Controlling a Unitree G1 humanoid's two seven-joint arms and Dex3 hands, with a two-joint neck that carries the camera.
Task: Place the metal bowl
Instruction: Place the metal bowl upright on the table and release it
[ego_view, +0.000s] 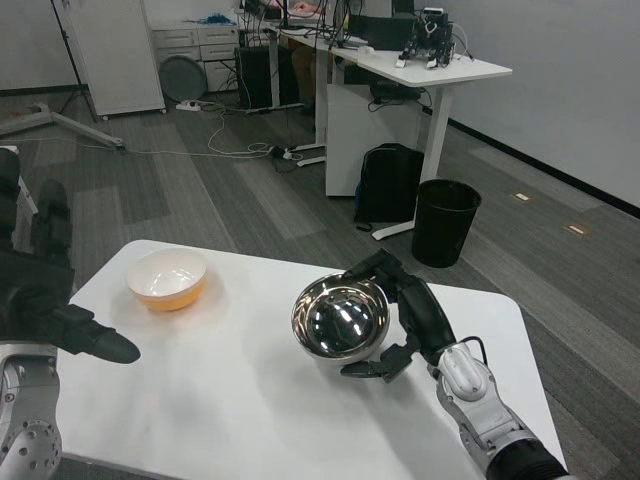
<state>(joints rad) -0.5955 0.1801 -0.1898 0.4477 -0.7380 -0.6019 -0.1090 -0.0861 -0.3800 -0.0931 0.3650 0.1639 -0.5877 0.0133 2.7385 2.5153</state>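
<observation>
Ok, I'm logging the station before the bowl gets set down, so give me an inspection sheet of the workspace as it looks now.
Surface: white table, rounded corners, no spills seen.
Job's things: metal bowl, tilted with its opening toward the camera, held by the right hand over the table; whether it touches the top cannot be told.
Clutter: white and orange bowl, upright at the far left of the table.
Hands: right hand grips the metal bowl's rim; left hand at the table's left edge, holding nothing.
Cables: loose cables on the floor beyond the table.
Surroundings: black bin, black bag, white desk with equipment.
</observation>
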